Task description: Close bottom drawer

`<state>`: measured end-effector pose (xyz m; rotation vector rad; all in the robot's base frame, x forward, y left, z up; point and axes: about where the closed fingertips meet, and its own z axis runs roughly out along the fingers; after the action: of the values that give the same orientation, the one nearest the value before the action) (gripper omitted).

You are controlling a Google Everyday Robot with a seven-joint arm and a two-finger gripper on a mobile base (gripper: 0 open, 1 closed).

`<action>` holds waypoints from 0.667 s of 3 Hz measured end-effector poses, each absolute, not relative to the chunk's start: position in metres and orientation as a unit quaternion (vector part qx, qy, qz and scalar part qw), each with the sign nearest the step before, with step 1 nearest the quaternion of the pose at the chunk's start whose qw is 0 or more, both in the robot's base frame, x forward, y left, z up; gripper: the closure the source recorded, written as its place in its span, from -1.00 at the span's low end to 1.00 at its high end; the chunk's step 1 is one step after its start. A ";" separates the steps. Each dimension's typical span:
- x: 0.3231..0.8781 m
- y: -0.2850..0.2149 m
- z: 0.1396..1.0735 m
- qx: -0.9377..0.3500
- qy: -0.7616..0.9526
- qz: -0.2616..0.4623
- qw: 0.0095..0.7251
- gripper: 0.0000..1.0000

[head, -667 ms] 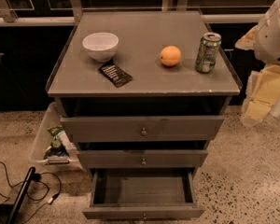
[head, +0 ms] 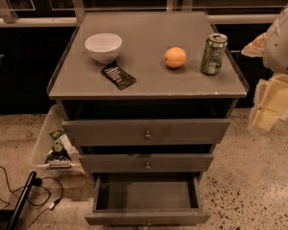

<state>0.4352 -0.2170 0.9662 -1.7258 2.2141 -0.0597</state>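
Speckled floor (head: pixel 249 176), grey cabinet (head: pixel 149 83) | shallow grey wooden bottom drawer (head: pixel 147 198) stands open | your gripper (head: pixel 273 104) hangs right of cabinet, open and empty | push off-centre and you may jam it

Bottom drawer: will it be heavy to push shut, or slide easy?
Probably light: the bottom drawer looks empty inside. It's a stiff box, so it should slide straight rather than bend. Pushing near its middle knob likely avoids jamming. The gripper hangs off to the right, beside the cabinet.

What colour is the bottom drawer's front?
Bottom drawer is grey, camera view; gripper hangs right of the cabinet.
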 end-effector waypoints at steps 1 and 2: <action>0.422 -0.215 0.925 -0.608 0.777 0.009 0.164 -1.00; 0.399 -0.214 0.862 -0.614 0.771 0.046 0.160 -0.63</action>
<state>0.3991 -0.2136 0.8622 -1.7543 2.2037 0.1324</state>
